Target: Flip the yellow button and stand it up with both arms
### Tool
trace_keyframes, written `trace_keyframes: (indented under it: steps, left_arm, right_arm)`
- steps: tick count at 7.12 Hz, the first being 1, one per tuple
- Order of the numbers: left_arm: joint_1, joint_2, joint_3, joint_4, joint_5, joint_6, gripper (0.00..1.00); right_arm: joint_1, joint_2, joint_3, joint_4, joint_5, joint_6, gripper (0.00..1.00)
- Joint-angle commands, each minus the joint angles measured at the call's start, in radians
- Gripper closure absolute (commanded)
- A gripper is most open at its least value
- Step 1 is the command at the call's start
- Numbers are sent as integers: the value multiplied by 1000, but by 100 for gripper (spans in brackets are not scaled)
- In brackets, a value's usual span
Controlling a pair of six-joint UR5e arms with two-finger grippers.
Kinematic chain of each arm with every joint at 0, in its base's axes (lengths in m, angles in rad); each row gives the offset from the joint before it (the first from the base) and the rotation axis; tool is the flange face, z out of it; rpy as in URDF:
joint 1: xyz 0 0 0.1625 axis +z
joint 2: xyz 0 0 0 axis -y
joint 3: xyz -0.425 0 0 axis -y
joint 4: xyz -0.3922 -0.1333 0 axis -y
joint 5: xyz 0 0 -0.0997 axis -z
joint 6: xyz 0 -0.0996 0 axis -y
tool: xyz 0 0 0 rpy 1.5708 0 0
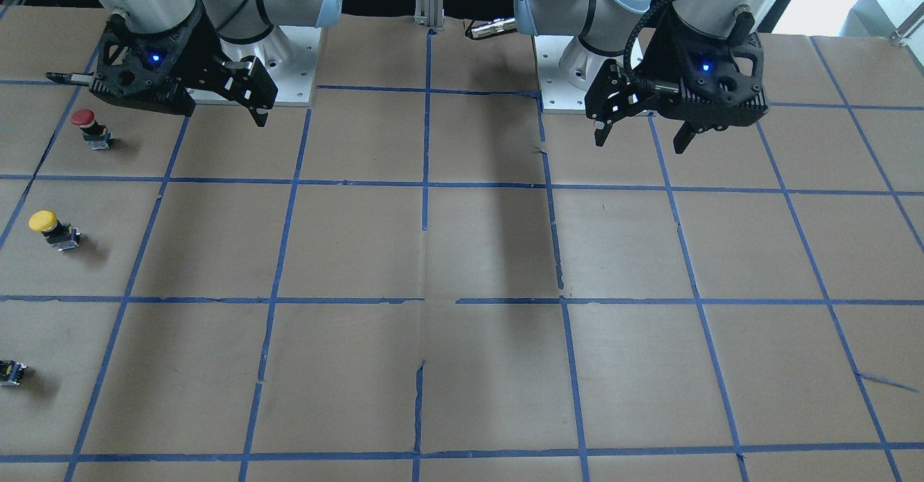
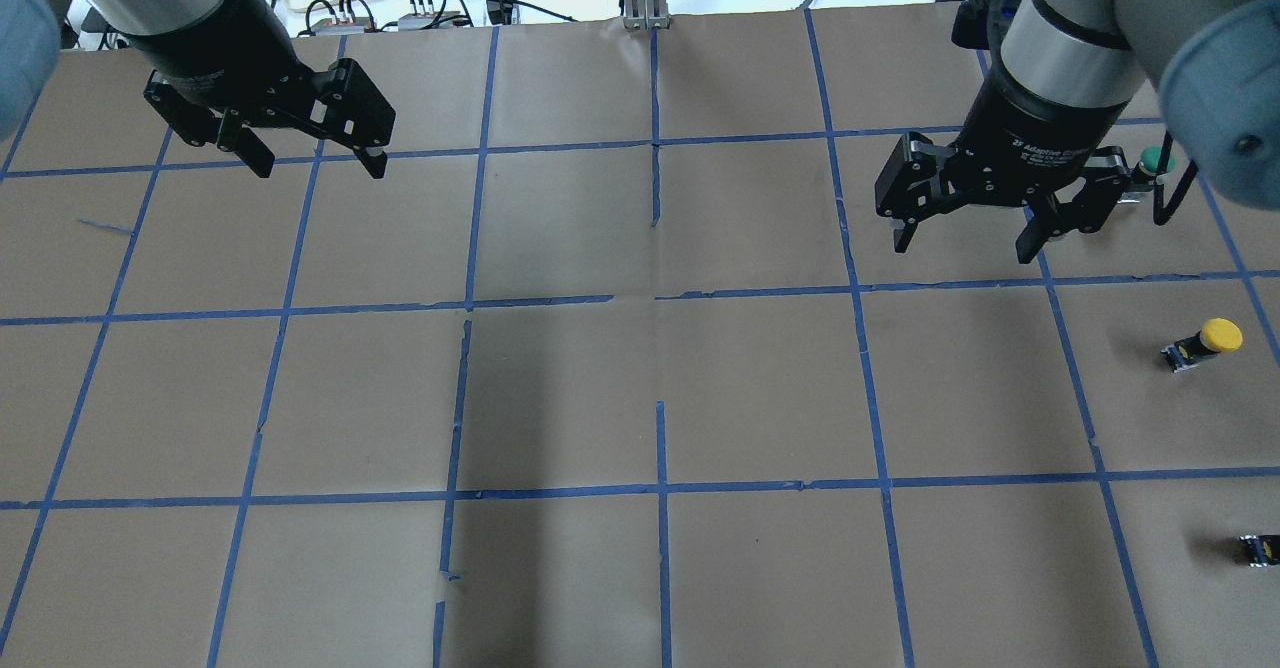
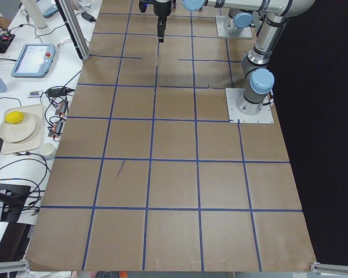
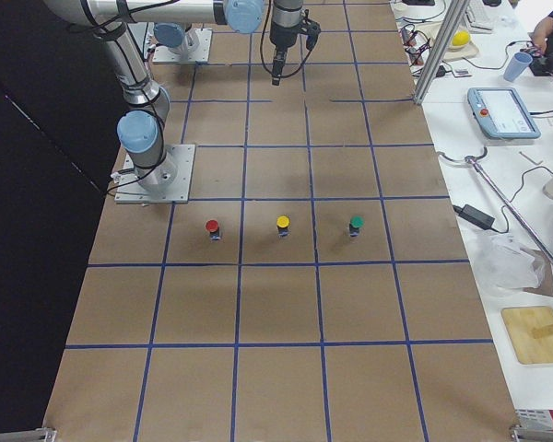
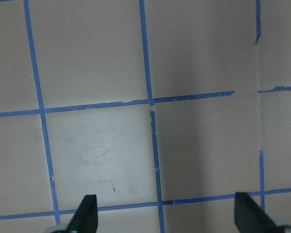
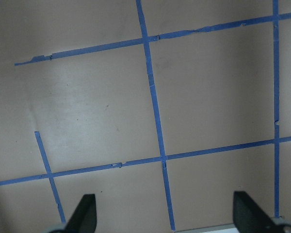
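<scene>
Yellow button (image 1: 52, 229) rests on blue-gridded brown paper (image 1: 476, 251).

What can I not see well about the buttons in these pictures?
- Overhead view: green button partly hidden by the right gripper; right-edge block has its top cut off by the frame, colour unknown.
- Front view: left-edge block cut off likewise.
- Right side view: yellow button too small for detail.
- Wrist views and left side view: no button shows.
</scene>
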Motion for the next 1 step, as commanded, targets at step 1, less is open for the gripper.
trace_keyframes:
  steps: [1]
  left_arm:
    - [-1, -2, 1, 0, -2, 0, 0]
  right_arm:
    - [-1, -1, 0, 1, 3, -1, 0]
